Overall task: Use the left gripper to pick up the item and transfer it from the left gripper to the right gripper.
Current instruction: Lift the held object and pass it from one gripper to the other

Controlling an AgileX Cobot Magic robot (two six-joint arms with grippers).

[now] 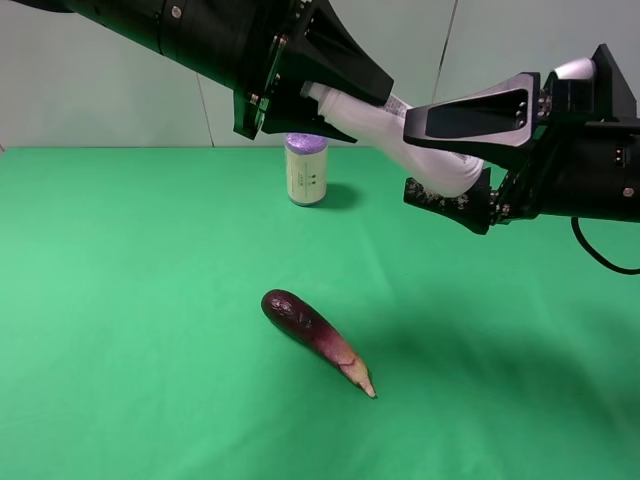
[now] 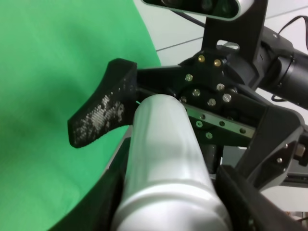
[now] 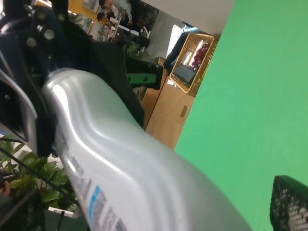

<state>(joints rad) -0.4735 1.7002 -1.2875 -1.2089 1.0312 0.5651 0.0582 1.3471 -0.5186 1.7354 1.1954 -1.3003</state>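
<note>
The white bottle [image 1: 380, 125] hangs in the air above the green table [image 1: 120, 300], tilted, cap end up and left. My all-black left gripper [image 1: 335, 100] is shut on its neck end. My right gripper [image 1: 408, 155], on the arm with a white knob [image 1: 575, 68], has its jaws open around the bottle's thick end. In the left wrist view the bottle [image 2: 163, 159] runs out between my left fingers, and one right finger pad [image 2: 98, 118] lies close beside it. In the right wrist view the labelled bottle [image 3: 120, 163] fills the frame, with one fingertip [image 3: 291, 204] a little apart from it.
A cream can with a purple lid [image 1: 306, 170] stands at the back, below the left gripper. A purple eggplant [image 1: 315, 340] lies in the middle of the table. A black cable [image 1: 600, 255] hangs by the right arm.
</note>
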